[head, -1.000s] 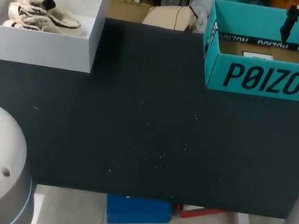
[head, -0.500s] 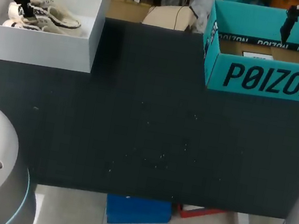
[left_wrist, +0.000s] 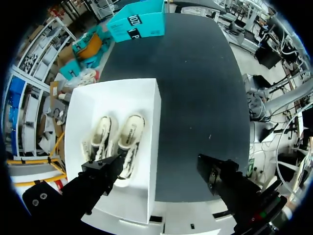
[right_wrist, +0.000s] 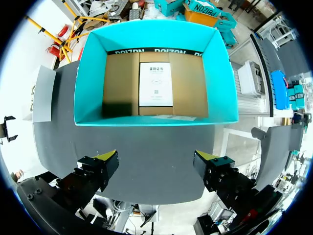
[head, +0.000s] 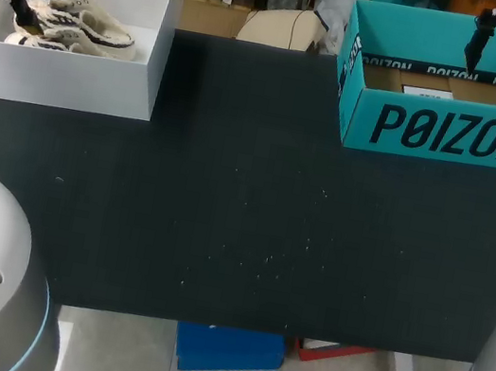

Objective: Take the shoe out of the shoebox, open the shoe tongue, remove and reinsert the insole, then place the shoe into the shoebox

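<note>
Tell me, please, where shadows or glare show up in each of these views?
Head view: a faint shadow lies on the table beside the white box, and there is no glare. Left wrist view: the inside of the white box is brightly and evenly lit, so the shoes show plainly. Right wrist view: a dark shadow fills one floor corner inside the teal shoebox.

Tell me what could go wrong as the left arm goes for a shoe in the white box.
1. The shoes lie side by side and close together, so the open left gripper may catch both of them or push one aside.
2. In the head view that gripper hangs near a side wall of the white box. A finger might strike or snag the wall on the way down and shift the box.
</note>
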### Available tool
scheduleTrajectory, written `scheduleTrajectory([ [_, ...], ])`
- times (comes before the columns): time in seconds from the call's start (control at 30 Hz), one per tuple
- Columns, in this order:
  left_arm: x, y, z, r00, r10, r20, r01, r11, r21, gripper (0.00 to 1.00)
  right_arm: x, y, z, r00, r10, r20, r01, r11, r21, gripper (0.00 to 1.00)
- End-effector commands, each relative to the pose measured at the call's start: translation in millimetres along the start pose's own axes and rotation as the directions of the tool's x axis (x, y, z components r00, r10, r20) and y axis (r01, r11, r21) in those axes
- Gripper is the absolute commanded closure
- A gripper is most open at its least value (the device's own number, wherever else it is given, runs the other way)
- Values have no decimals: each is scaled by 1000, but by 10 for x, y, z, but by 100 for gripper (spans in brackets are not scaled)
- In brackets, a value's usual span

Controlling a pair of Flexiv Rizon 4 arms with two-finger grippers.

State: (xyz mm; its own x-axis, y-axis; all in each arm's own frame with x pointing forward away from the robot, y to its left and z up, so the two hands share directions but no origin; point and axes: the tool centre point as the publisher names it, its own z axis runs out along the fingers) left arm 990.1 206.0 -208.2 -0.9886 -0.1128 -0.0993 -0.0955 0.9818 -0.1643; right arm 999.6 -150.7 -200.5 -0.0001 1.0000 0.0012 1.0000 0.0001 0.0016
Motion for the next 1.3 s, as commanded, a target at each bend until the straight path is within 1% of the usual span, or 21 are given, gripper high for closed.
scheduleTrajectory([
  [0.03,-318,10,40,997,-4,-79,1,999,-33,36,3,3,-3,1000,0,0,0,1000,1,0],
  [0.07,-353,24,57,997,6,-81,-10,999,-53,33,3,3,-3,1000,0,0,0,1000,1,0],
  [0.1,-396,41,78,997,12,-79,-17,998,-64,21,3,3,-3,1000,0,0,0,1000,1,0],
  [0.13,-439,59,95,997,11,-80,-17,997,-75,24,3,3,-3,1000,0,0,0,1000,1,0],
  [0.2,-528,96,150,997,13,-79,-20,996,-88,54,3,3,-3,1000,0,0,0,1000,1,0],
  [0.23,-570,112,179,997,15,-78,-22,995,-93,56,3,3,-3,1000,0,0,0,1000,1,0],
  [0.27,-613,129,211,997,15,-75,-22,995,-96,53,3,3,-3,1000,0,0,0,1000,1,0],
  [0.3,-661,148,243,997,13,-72,-20,995,-97,49,3,3,-3,1000,0,0,0,1000,1,0],
  [0.37,-747,174,306,997,19,-69,-25,995,-97,32,3,3,-3,1000,0,0,0,1000,1,0],
  [0.4,-770,181,329,997,21,-69,-27,995,-99,31,3,3,-3,1000,0,0,0,1000,1,0],
  [0.47,-854,196,413,997,38,-67,-45,994,-102,38,3,3,-3,1000,0,0,0,1000,1,0],
  [0.5,-873,200,438,997,40,-66,-47,993,-104,38,3,3,-3,1000,0,0,0,1000,1,0],
  [0.53,-913,209,491,997,41,-67,-49,993,-107,34,3,3,-3,1000,0,0,0,1000,1,0],
  [0.57,-941,216,542,996,54,-74,-62,992,-114,32,3,3,-3,1000,0,0,0,1000,1,0],
  [0.67,-1015,232,689,994,67,-82,-77,989,-127,36,3,3,-3,1000,0,0,0,1000,1,0],
  [0.8,-1089,247,840,993,81,-90,-93,986,-138,37,3,3,-3,1000,0,0,0,1000,1,0],
  [0.83,-1114,253,904,991,90,-96,-103,984,-145,43,3,3,-3,1000,0,0,0,1000,1,0],
  [1.0,-1179,253,1082,988,105,-114,-122,981,-153,55,3,3,-3,1000,0,0,0,1000,1,0],
  [1.17,-1239,239,1264,982,134,-131,-156,973,-170,52,3,3,-3,1000,0,0,0,1000,1,0],
  [1.3,-1246,218,1412,976,158,-151,-184,967,-178,52,3,3,-3,1000,0,0,0,1000,1,0],
])
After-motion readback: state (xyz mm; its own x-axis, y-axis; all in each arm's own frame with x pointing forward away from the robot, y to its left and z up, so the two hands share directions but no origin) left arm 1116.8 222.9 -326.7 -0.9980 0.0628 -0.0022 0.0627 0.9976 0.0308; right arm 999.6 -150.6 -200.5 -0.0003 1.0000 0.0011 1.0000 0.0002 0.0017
